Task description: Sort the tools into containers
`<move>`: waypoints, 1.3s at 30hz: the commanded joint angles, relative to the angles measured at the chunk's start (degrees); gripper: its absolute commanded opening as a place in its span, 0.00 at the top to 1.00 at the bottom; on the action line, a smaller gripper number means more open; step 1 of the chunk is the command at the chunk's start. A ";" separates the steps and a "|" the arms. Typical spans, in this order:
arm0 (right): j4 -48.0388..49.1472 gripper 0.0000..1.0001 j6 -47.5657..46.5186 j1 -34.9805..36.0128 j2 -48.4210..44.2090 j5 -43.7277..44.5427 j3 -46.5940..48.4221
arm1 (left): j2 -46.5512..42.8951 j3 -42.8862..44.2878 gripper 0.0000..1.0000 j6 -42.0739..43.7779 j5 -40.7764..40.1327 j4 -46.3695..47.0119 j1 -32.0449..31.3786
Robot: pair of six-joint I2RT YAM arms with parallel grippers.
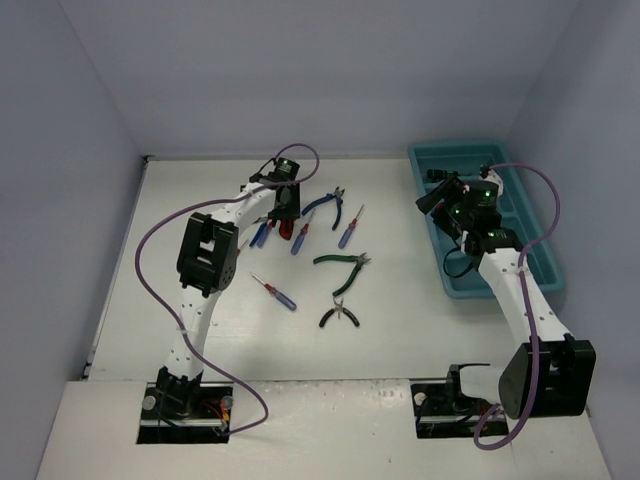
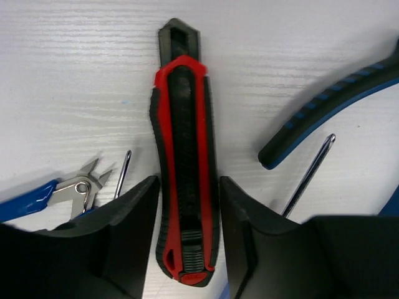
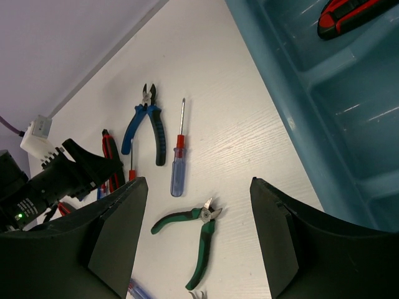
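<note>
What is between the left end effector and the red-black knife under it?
Nothing visible. The utility knife lies on the table directly between the open fingers of the left end effector, with pliers off to one side.

Left hand low, fingers spread; right hand raised, fingers wide apart.

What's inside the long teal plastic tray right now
The right wrist view shows one red-and-black utility knife in a compartment of the teal plastic tray; the next compartments look bare. From above, the right arm covers part of the tray, so that part cannot be checked.
</note>
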 commanded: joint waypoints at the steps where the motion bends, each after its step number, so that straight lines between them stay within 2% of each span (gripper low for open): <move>1: 2.92 0.36 -1.81 1.40 0.75 -0.90 1.69 | -1.12 -0.43 0.70 1.15 2.83 0.86 0.01; 4: 2.92 0.35 -2.81 2.91 2.18 -1.15 3.83 | -3.73 -1.21 0.80 3.25 3.35 0.95 -0.09; 10: 3.01 0.31 -4.67 6.03 5.75 -6.52 9.32 | -15.02 -3.86 0.82 8.60 6.54 2.69 -0.58; 17: 4.61 0.28 -6.71 13.43 10.88 -11.36 18.01 | -28.08 -12.75 0.82 12.96 21.99 8.27 -1.93; 22: 6.58 0.28 -5.45 17.46 14.97 -12.37 21.70 | -36.56 -19.86 0.81 11.19 30.61 13.93 -2.82; 29: 9.91 0.29 -2.22 20.61 18.74 -12.34 25.26 | -41.05 -22.07 0.81 10.40 32.55 16.17 -5.04; 39: 11.71 0.31 -0.63 23.76 21.24 -11.98 25.94 | -41.23 -22.29 0.82 8.69 32.79 18.62 -5.85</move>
